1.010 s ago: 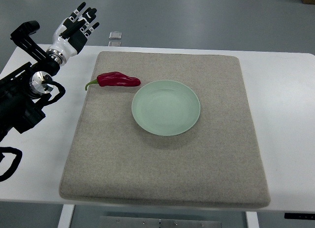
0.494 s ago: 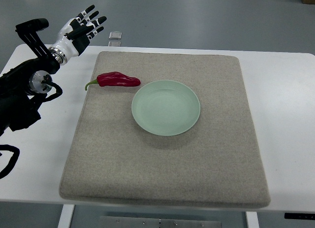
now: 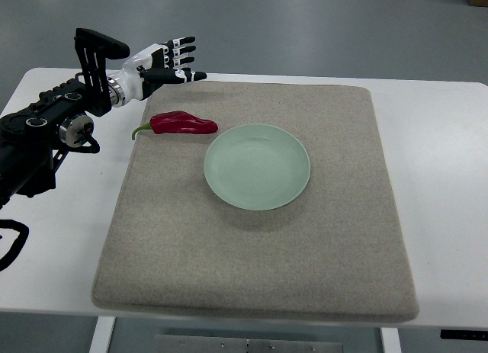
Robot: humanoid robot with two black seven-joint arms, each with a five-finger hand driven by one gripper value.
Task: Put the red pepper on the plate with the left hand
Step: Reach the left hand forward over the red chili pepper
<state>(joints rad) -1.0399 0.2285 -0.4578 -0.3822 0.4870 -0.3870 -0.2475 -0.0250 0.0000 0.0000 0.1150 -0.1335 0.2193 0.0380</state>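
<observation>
A dark red pepper [image 3: 184, 123] with a green stem lies on the grey mat [image 3: 252, 254], just left of the pale green plate [image 3: 257, 166] and almost touching its rim. My left hand [image 3: 171, 63] hovers beyond the pepper, above the mat's far left corner, fingers spread and pointing right, holding nothing. The black left arm comes in from the left edge.
The mat covers most of a white table [image 3: 442, 162]. A small clear object [image 3: 180, 56] lies at the table's far edge behind the hand. The floor beyond is grey.
My left hand has swung right and turned, from pointing up beyond the table's far left corner to reaching over the mat's far left corner near the pepper. Pepper and plate have not moved.
</observation>
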